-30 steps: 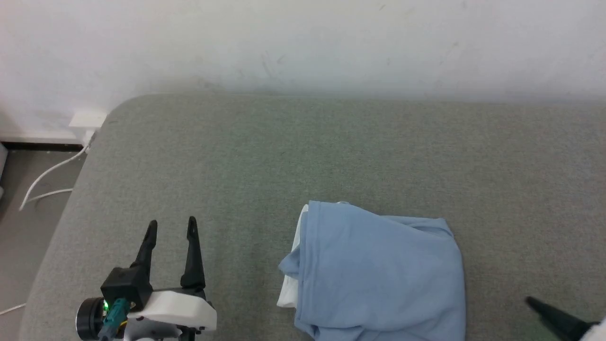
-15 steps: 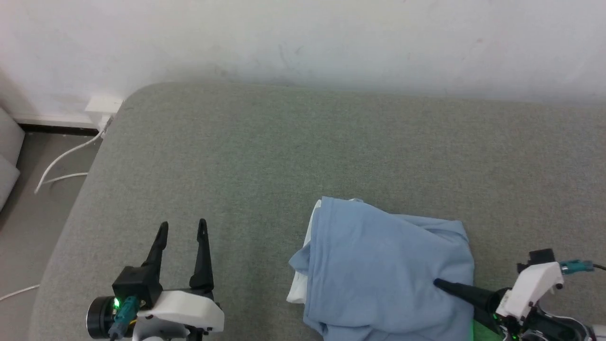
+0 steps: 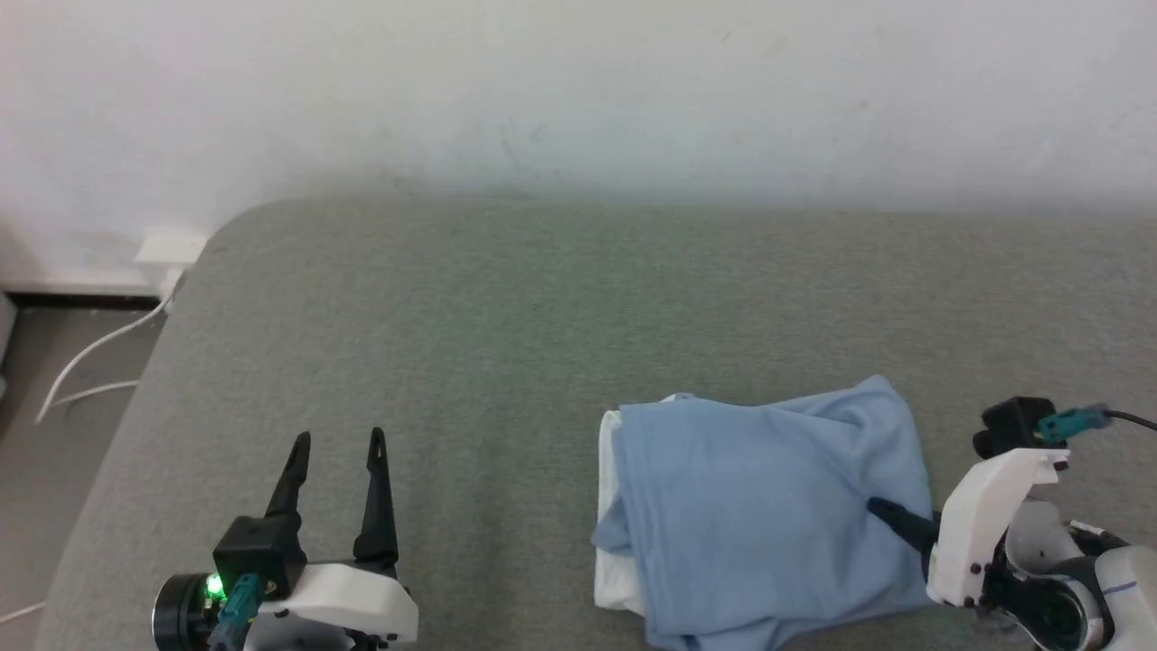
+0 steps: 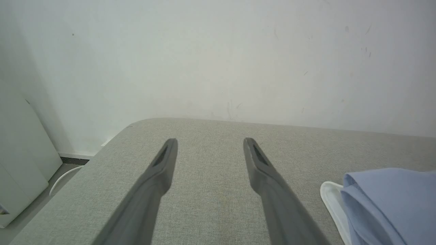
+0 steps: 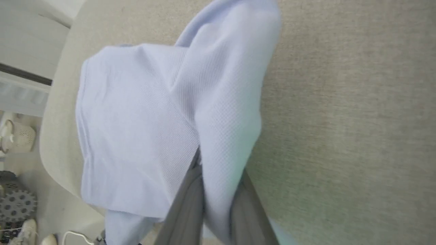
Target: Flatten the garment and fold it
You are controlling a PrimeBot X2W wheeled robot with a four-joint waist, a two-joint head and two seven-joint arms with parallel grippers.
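Your right claw [image 3: 875,504] is pinched on the garment [image 3: 768,506]. In the right wrist view, a raised fold of the light blue cloth [image 5: 136,129] runs down between its two dark fingers [image 5: 185,207], which stand close together with only fabric between them. From the head view you see just one of those fingers, lying on top of the shirt's right edge (the other is hidden by the cloth).

Your left claw [image 3: 339,438] holds nothing. Its two fingers [image 4: 160,170] stand well apart, pointing towards the wall [image 3: 578,90] over bare grey-green worktop [image 3: 506,325], clear of the shirt and to its left.

There is one garment. It lies in a folded, slightly rumpled bundle on the near right part of the worktop, between your two claws and much closer to the right one. A white edge [image 3: 611,506] peeks out along its left side, and you can see it again in the left wrist view [image 4: 332,199] beside the blue folds [image 4: 391,200]. I cannot make out any buttons or logo.

That makes two claws with two fingers each. Past the worktop's rounded left corner, a white cable [image 3: 90,348] trails over the floor [image 3: 54,470] from a white wall socket [image 3: 167,249].
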